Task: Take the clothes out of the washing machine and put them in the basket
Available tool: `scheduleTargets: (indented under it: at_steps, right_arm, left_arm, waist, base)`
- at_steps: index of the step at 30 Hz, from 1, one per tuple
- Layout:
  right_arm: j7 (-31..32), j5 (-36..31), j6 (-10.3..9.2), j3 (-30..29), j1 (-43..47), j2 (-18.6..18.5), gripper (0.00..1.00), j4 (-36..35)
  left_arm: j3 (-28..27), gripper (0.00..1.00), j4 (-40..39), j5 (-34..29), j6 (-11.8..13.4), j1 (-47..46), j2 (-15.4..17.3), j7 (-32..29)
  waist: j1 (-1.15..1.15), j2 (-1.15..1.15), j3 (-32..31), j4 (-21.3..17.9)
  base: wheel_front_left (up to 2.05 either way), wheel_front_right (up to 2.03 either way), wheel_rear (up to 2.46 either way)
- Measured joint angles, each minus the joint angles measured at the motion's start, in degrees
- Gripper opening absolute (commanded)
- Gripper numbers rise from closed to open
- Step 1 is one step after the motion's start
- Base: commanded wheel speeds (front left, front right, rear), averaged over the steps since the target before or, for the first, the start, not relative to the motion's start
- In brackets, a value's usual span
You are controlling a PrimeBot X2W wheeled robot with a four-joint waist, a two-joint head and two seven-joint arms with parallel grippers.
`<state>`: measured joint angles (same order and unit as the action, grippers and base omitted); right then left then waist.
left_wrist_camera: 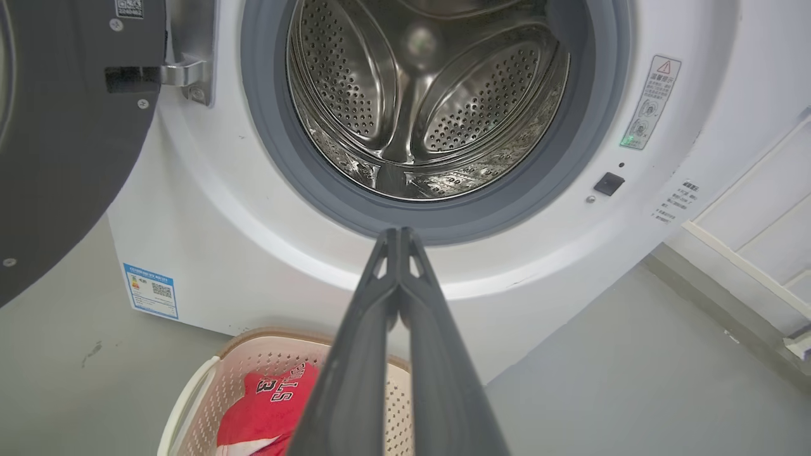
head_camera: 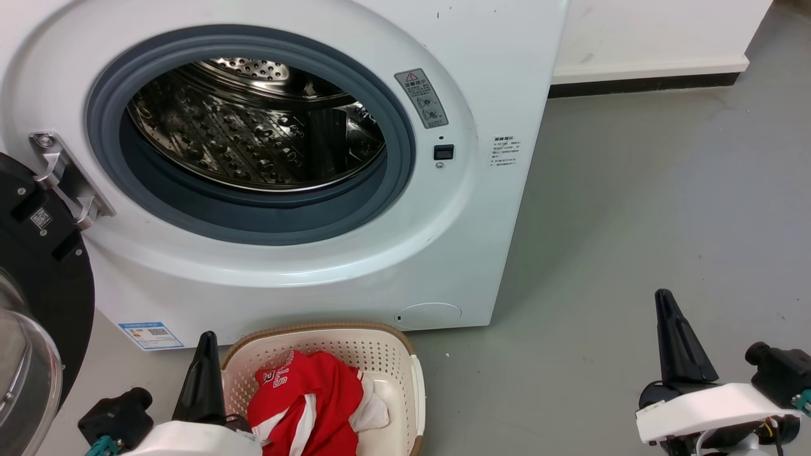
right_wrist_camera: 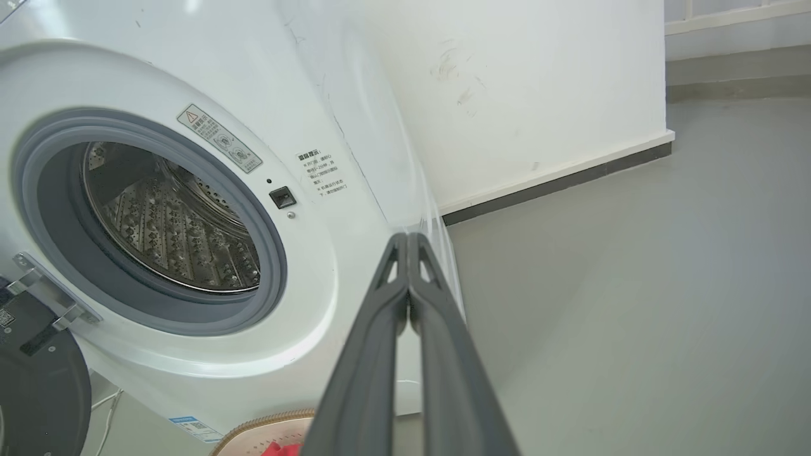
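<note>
Washing machine [head_camera: 456, 253]: black-framed door [head_camera: 44, 278] hangs open on the robot's left, on a metal hinge [head_camera: 63, 180]. Through the grey rubber ring [head_camera: 253, 215] the drum [head_camera: 253, 133] shows shiny perforated steel, w/ raised ribs in the left wrist view.

Basket [head_camera: 405, 354] sits on the grey floor [head_camera: 633, 202], just in front of the machine & below the porthole. The clothes [head_camera: 304, 399] lie inside it: a red heap w/ white stripes & white lettering, plus a bit of white cloth on its right side, against the basket's inner wall.

Left gripper [left_wrist_camera: 400, 239]: fingers pressed together, nothing between them. In the head view it's just beside the basket's left rim; can't tell if it touches.

Right gripper [right_wrist_camera: 406, 244]: also pinched closed, holding nothing. It hangs over bare floor to the machine's right, well apart from the basket & clothes.
</note>
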<state>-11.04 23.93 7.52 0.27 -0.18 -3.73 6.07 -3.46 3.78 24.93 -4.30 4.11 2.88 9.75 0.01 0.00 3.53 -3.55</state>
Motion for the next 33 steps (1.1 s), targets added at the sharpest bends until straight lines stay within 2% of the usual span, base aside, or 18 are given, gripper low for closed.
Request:
scheduleTargets:
  at_steps: [23, 24, 33]
  right_arm:
    - [4.05, 22.17, 0.00, -0.54, -1.51, -0.78, 0.00, 2.30]
    - [4.57, 24.60, -0.01, -0.67, -2.01, -0.85, 0.00, 2.55]
    - [6.13, 31.59, -0.01, -1.03, -2.22, -1.00, 0.00, 3.37]
  left_arm:
    - [-0.67, 0.00, 3.21, 20.73, -0.83, -3.11, 0.03, -4.83]
    - [-0.75, 0.00, 3.50, 23.07, -1.11, -3.44, 0.04, -5.35]
    - [-0.99, 0.00, 4.44, 29.73, -1.27, -4.53, 0.07, -6.95]
  waist:
    - [0.00, 0.00, -0.72, 0.76]
    - [0.00, 0.00, -0.81, 0.86]
    - [0.00, 0.00, -1.09, 1.16]
  base:
    - [0.00, 0.00, 0.00]
    - [0.00, 0.00, 0.00]
    - [0.00, 0.00, 0.00]
